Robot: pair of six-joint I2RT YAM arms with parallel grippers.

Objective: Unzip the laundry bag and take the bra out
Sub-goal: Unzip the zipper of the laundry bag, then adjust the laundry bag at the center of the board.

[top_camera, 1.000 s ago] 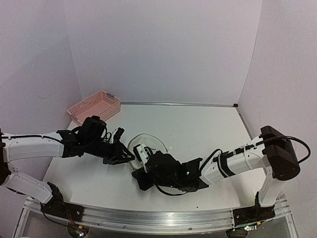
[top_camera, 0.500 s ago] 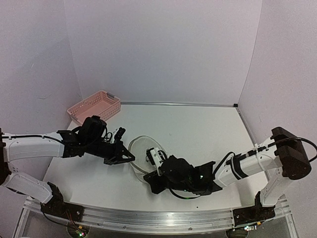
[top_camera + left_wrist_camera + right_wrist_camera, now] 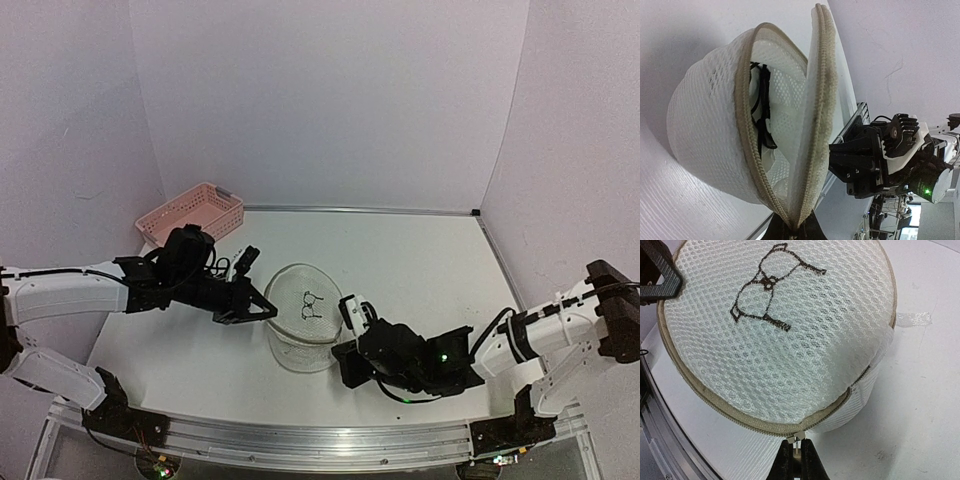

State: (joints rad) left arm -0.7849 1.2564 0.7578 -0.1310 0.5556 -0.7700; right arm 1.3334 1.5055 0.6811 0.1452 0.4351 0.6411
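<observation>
The laundry bag [image 3: 303, 300] is a round white mesh case with a black glasses-like logo [image 3: 771, 287] on its lid. Its zip rim gapes wide in the left wrist view [image 3: 705, 125]. Inside it the bra [image 3: 760, 117] shows as white fabric with dark edging and straps. My left gripper [image 3: 267, 312] is shut on the bag's rim where the two zip edges meet [image 3: 796, 226]. My right gripper [image 3: 345, 352] is shut on the metal zip pull [image 3: 799, 436] at the bag's near right side.
A pink slotted basket [image 3: 192, 215] stands at the back left, near the wall. A small see-through tab [image 3: 912, 318] lies on the white table [image 3: 420, 260] just right of the bag. The metal front rail [image 3: 300, 440] runs along the near edge.
My right gripper has moved right along the near side, drawing the zip pull round the rim. The lid has lifted and the bag gapes open. My left gripper closed on the rim and shifted slightly right.
</observation>
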